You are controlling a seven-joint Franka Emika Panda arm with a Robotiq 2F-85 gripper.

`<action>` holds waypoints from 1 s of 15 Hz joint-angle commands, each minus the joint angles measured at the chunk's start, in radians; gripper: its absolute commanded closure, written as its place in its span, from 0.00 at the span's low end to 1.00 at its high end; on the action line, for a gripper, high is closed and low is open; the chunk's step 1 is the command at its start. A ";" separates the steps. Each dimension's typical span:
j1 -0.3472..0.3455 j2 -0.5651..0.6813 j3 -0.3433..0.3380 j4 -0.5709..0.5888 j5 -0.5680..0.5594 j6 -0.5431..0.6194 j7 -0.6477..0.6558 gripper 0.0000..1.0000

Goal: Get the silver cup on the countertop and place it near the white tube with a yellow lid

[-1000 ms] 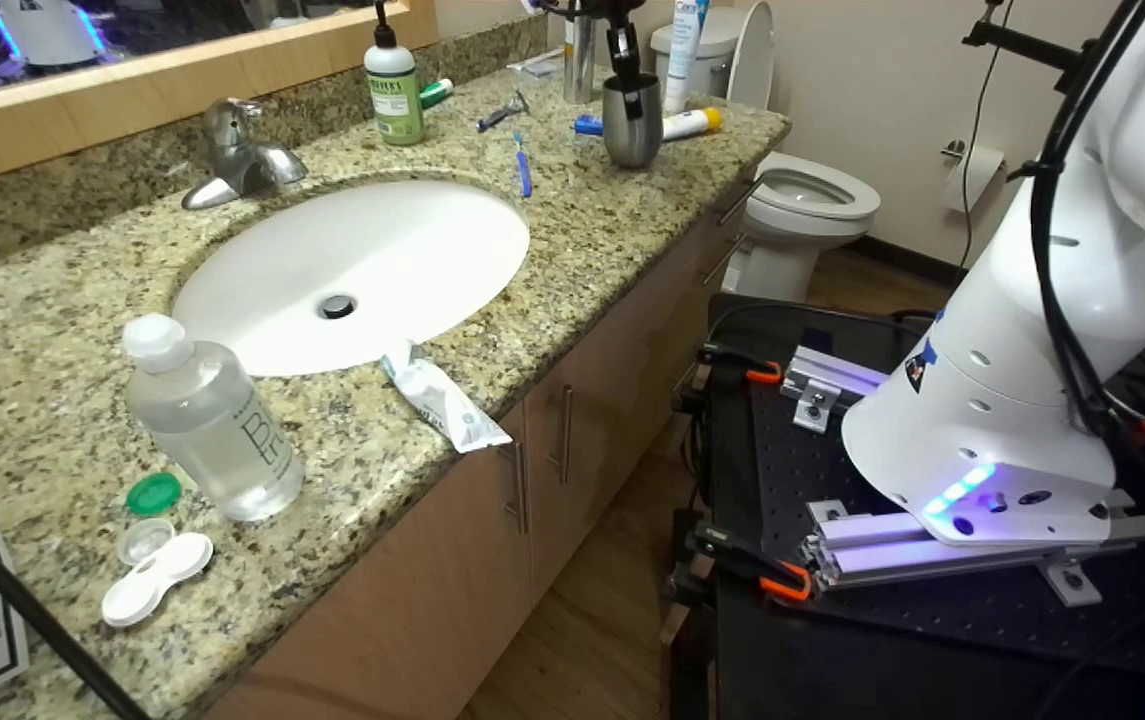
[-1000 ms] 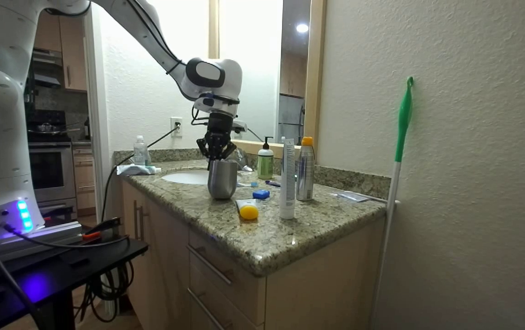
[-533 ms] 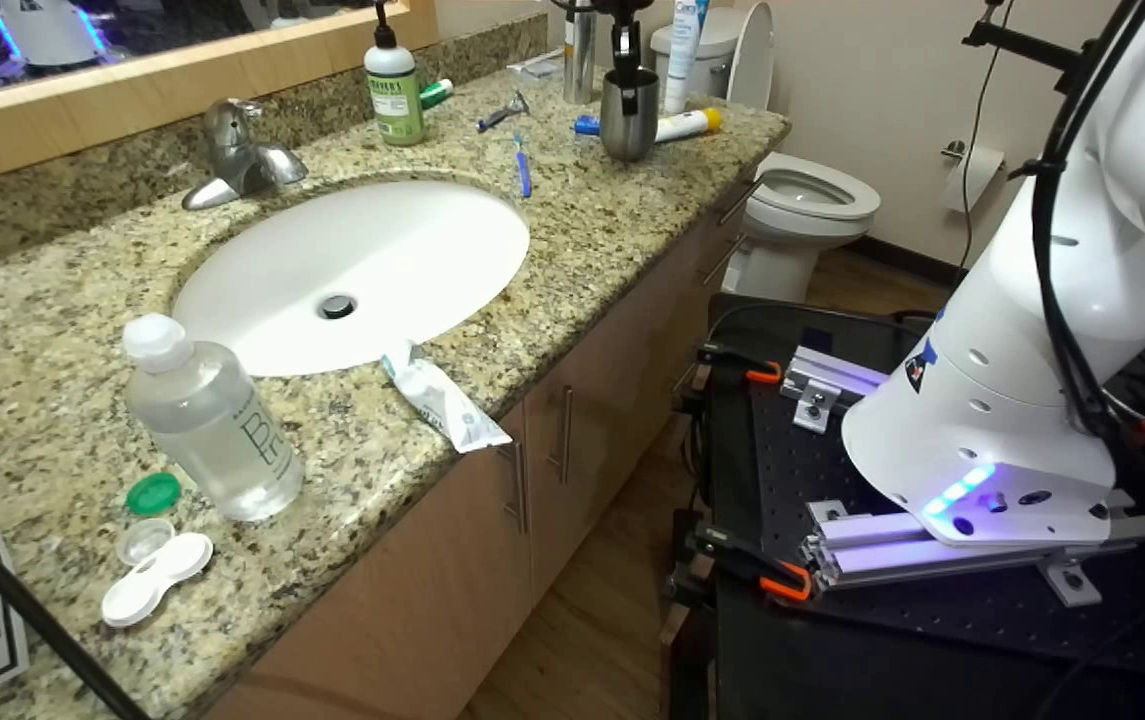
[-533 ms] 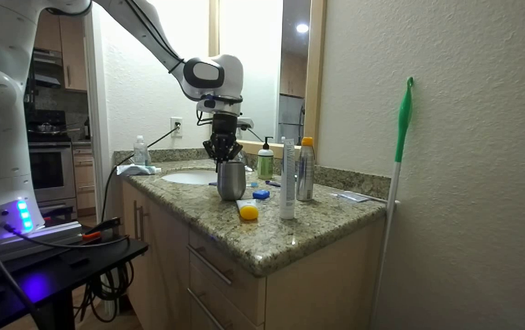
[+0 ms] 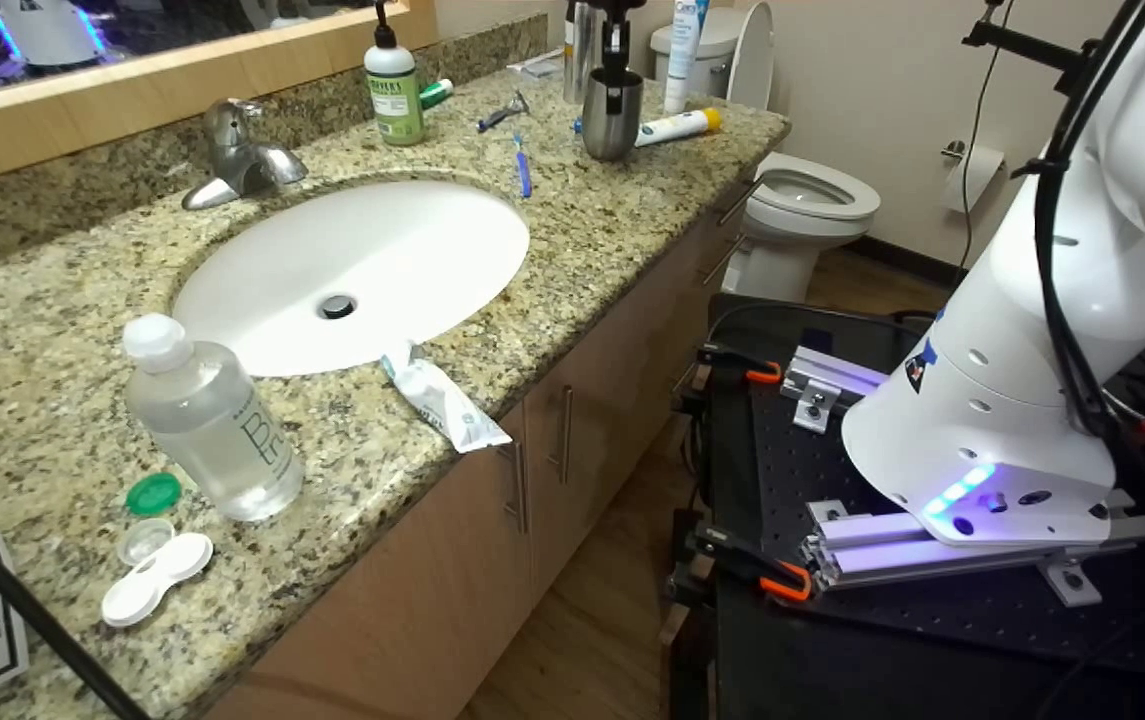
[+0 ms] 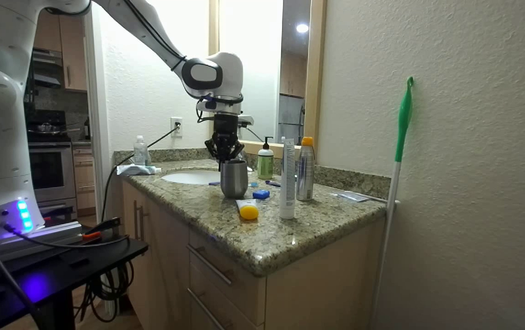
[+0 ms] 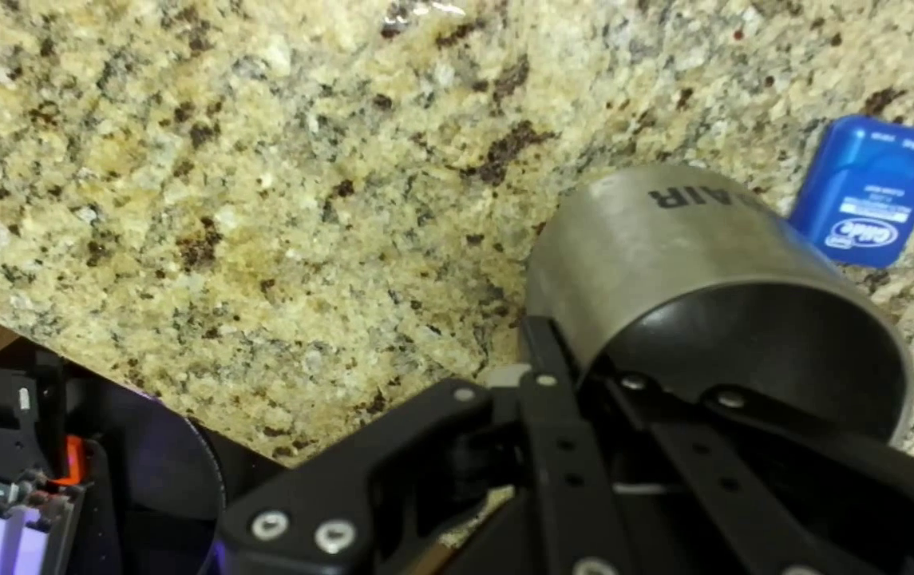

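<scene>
The silver cup is upright at the far end of the countertop, beyond the sink; it also shows in an exterior view and the wrist view. My gripper is shut on the cup's wall, one finger outside and one inside the rim. It points down from above in both exterior views. I cannot tell whether the cup's base touches the stone. The white tube with a yellow lid lies flat close beside the cup, its yellow lid facing away from it. The wrist view does not show the tube.
A blue floss box lies near the cup. A tall white tube and a silver spray can stand close by. A razor, a toothbrush, a soap bottle and the sink are farther along.
The gripper and cup have moved together, left in an exterior view and right in an exterior view, toward the mirror side. The tube has not moved and is now less covered by the cup.
</scene>
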 commanded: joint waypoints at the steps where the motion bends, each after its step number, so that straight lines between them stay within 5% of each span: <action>1: -0.007 0.025 0.017 -0.006 0.054 -0.027 -0.053 0.88; 2: -0.005 0.026 0.016 0.000 0.051 -0.046 -0.048 0.67; 7: 0.027 -0.002 0.005 -0.024 -0.015 -0.072 0.001 0.33; 11: 0.061 -0.152 -0.029 -0.105 -0.198 -0.028 0.120 0.05; 15: 0.041 -0.385 0.013 -0.214 -0.392 -0.012 0.085 0.00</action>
